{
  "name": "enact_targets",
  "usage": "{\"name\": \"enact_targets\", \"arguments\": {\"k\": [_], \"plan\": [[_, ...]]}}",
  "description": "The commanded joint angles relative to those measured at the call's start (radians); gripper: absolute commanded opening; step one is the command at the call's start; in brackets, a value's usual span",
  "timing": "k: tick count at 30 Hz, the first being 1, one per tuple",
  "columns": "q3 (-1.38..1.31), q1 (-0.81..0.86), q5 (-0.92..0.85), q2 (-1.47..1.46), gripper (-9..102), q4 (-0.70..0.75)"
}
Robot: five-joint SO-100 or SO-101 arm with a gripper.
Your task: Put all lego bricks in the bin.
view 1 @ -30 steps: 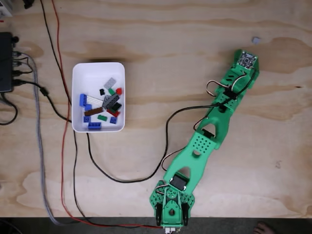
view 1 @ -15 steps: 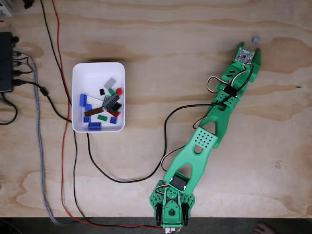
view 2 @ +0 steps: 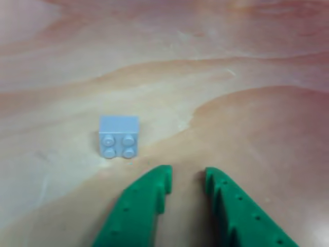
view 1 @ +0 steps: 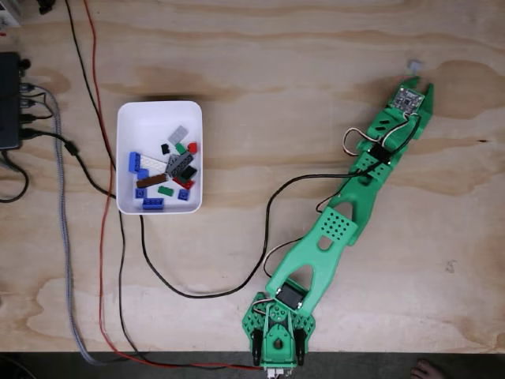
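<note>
A small grey lego brick [view 1: 413, 65] lies alone on the plywood at the upper right. In the other view this grey brick [view 2: 119, 136] has four studs and sits just ahead and left of the fingertips, not touching them. My green gripper [view 1: 418, 82] is stretched out just below it. Its two toothed fingers [view 2: 149, 200] stand a little apart and the gripper [view 2: 186, 177] is open with nothing between them. The white bin [view 1: 122, 158] stands at the left and holds several lego bricks [view 1: 166, 170] in blue, grey, red, green, black and brown.
A black box [view 1: 8, 101] with plugged cables sits at the left edge. Red and black wires [view 1: 102, 158] and a grey braided cable [view 1: 65, 237] run down past the bin. A black wire [view 1: 197, 290] loops to the arm's base [view 1: 278, 332] at the table's front edge.
The arm has swung slightly right and reached further out, bringing the gripper closer to the lone grey brick. The bin and its bricks have not moved.
</note>
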Motion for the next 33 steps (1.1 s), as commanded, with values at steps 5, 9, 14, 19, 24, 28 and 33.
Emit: {"name": "enact_targets", "arguments": {"k": [5, 9, 14, 19, 24, 28, 33], "plan": [[-0.048, 0.000, 0.032, 0.086, 7, 0.020], [-0.057, -0.020, 0.058, 0.094, 16, 0.021], [-0.008, -0.038, 0.110, 0.147, 7, 0.063], [0.509, -0.038, 0.229, 0.683, 4, 0.385], [1.112, -0.063, 0.250, 1.350, 0, 1.043], [1.522, -0.127, 0.313, 1.727, 0, 1.361], [1.669, -0.221, 0.382, 1.896, 0, 1.489]]}}
